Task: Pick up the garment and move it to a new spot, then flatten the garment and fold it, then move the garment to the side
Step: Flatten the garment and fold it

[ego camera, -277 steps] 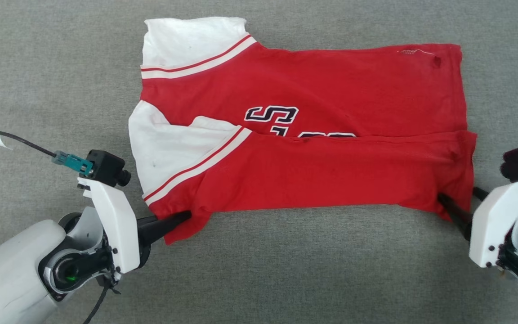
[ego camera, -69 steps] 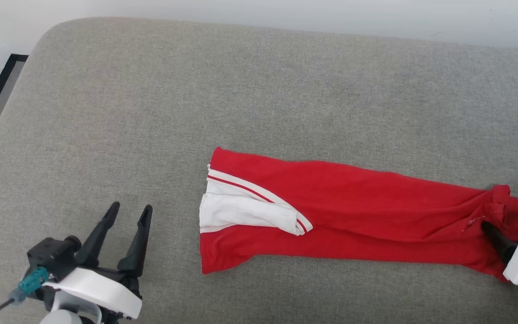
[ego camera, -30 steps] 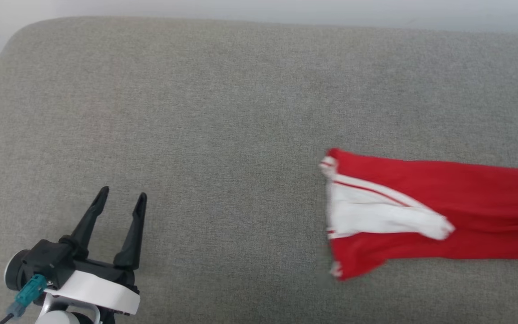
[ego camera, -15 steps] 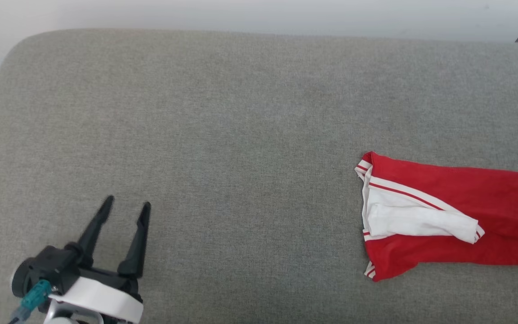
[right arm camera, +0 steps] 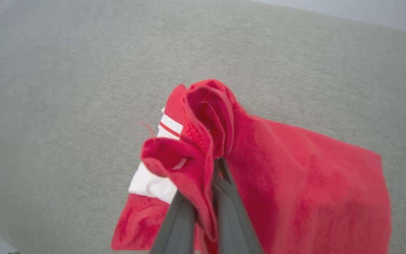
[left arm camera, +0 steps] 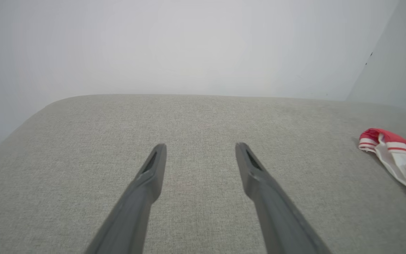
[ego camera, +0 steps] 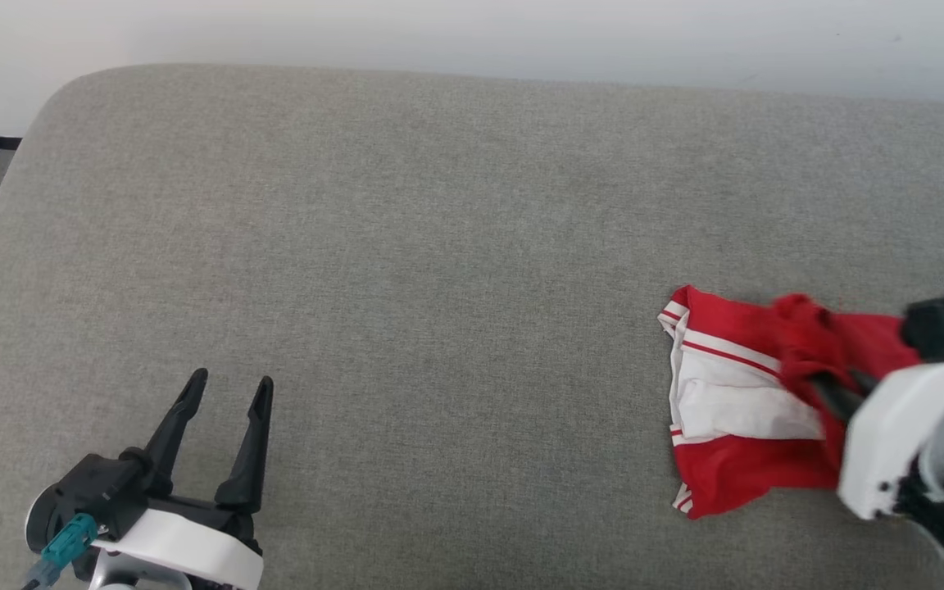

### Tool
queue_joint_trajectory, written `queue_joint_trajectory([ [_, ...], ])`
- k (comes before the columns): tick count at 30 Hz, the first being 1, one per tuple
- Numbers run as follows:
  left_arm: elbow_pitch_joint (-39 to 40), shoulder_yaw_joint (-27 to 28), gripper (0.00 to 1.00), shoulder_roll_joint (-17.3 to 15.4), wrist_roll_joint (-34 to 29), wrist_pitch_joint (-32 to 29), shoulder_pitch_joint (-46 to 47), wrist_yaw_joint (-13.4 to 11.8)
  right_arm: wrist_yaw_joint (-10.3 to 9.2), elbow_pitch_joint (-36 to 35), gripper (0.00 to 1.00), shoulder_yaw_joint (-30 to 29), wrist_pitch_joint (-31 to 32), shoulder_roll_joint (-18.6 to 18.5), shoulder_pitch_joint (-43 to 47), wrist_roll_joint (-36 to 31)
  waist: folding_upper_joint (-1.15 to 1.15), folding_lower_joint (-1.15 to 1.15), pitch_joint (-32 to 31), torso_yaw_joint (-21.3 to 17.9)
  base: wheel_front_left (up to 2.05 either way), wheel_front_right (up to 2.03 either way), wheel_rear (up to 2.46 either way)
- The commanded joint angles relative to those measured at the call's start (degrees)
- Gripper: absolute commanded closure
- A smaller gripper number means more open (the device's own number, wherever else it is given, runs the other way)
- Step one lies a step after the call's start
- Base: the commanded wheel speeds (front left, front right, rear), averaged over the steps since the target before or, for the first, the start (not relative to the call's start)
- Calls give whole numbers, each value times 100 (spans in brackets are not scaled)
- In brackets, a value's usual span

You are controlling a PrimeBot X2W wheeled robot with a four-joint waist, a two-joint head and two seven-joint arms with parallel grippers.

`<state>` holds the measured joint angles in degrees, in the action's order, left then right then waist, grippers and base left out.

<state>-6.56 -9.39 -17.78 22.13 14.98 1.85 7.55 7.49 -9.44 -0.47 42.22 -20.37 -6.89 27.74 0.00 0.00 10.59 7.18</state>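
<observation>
Red garment (ego camera: 726, 475) is pinched in the right end effector (ego camera: 828, 385)

We can read no text, number or label here — the shirt (ego camera: 734, 393) shows only stripes.

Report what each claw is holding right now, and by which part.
Right claw is shut on the red jersey shirt with white sleeves, pinching bunched fabric at its all-red end. Left claw is open, holding nothing.
</observation>
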Motion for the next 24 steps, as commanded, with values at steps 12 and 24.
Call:
queue_joint_trajectory([
  [12, -73, -66, 0, 148, 116, 26, 285, -14, 0, 882, 100, 1167, -390, 193, -628, -164, 0, 0, 129, 270, 0, 0, 0],
  [24, -228, -71, 0, 113, 121, 27, 249, -14, 0, 1619, 0, 1310, -1139, 243, -825, -227, 0, 0, 80, 235, 0, 0, 0],
])
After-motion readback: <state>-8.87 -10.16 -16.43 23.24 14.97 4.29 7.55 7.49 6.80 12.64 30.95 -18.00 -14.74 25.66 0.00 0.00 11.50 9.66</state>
